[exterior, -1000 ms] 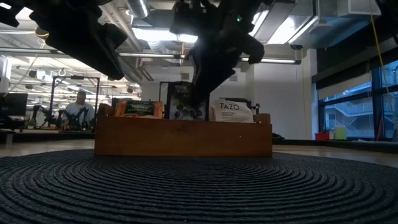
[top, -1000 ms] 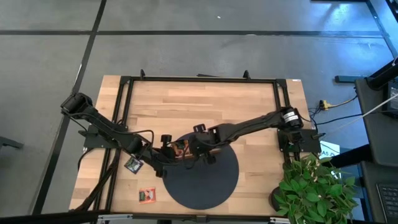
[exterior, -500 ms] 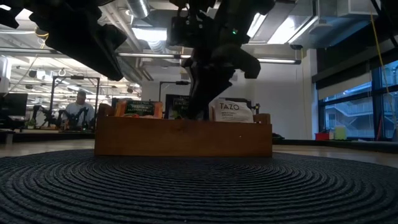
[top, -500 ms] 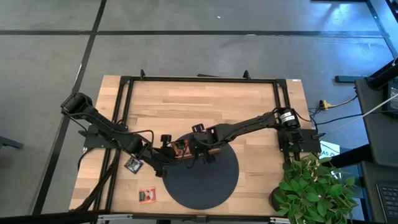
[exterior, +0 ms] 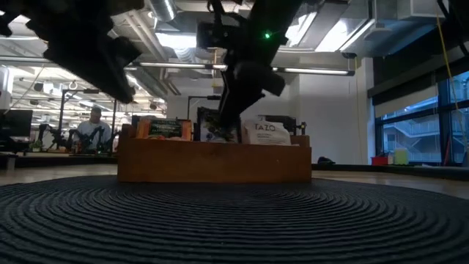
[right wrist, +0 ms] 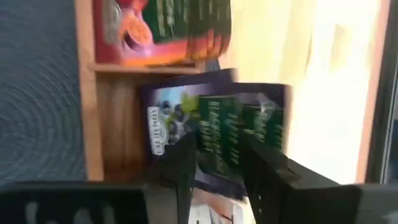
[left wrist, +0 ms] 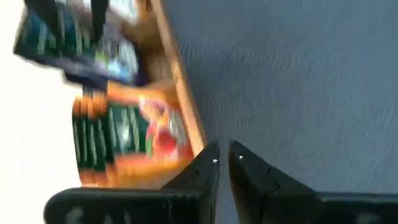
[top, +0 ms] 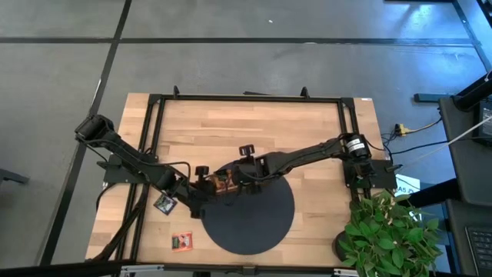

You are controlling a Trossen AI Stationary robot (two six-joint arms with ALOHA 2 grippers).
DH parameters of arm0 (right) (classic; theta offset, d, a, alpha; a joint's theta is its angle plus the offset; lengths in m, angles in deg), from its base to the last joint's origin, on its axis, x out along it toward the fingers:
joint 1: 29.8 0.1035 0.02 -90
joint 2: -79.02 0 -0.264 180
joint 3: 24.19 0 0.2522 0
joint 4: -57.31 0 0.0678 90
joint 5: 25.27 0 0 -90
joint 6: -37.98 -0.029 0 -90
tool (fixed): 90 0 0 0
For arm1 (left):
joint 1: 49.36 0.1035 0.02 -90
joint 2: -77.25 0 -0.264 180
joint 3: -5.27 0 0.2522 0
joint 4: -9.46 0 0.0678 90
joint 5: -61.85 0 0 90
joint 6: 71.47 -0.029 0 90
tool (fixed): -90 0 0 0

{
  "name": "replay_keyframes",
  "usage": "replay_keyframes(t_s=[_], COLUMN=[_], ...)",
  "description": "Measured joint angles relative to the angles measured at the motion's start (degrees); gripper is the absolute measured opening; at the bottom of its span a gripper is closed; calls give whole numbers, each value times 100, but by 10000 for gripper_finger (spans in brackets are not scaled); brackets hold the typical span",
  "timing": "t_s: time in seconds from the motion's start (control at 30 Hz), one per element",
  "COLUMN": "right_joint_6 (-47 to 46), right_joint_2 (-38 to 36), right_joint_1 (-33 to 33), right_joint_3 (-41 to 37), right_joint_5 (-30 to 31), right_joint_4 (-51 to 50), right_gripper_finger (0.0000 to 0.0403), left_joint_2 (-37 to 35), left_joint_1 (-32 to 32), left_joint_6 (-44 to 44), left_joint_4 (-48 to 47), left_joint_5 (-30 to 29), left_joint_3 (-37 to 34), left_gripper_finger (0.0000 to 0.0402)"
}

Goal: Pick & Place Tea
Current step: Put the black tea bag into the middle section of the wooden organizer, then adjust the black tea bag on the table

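The table [top: 254, 127] was viewed from straight overhead, whole, with both arms. From mat [exterior: 234, 220] level a second camera faced across to the wooden tray [exterior: 212, 161], close by, with the room at twelve o'clock. Each wrist camera was aimed past its own fingers, very near the tray [left wrist: 186, 118] [right wrist: 87, 93]. The tray [top: 223, 183] was shared by all four views.
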State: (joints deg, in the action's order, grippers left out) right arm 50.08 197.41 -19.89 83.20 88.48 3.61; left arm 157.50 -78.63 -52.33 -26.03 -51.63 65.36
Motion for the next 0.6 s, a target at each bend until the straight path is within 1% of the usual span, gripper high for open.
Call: replay_keyframes(t_s=[0.1, 0.2, 0.33, 0.4, 0.47, 0.53, 0.6], right_joint_6=[44, 117, -84, -223, -285, -213, -126], right_joint_2=[0, 0, -3, -76, -167, -245, -295], right_joint_1=[56, 108, 116, 118, 118, 125, 122], right_joint_3=[109, 117, 117, 115, 117, 76, 19], right_joint_5=[-206, -455, -441, -411, -543, -996, -1387], right_joint_4=[-36, -74, -152, -283, -300, -340, -256], right_gripper_finger=[125, 124, 123, 122, 122, 122, 122], left_joint_2=[-22, -28, -28, -74, -182, -341, -476], left_joint_1=[-3, -28, -94, -170, -291, -452, -658], left_joint_6=[343, 494, 526, 677, 1078, 1618, 2384], left_joint_4=[-273, -293, -385, -715, -1159, -1716, -2257], left_joint_5=[72, 69, 89, 85, -15, -287, -551], left_joint_3=[0, 1, 0, 0, 1, 0, 2], left_gripper_finger=[29, 29, 29, 29, 29, 29, 29])
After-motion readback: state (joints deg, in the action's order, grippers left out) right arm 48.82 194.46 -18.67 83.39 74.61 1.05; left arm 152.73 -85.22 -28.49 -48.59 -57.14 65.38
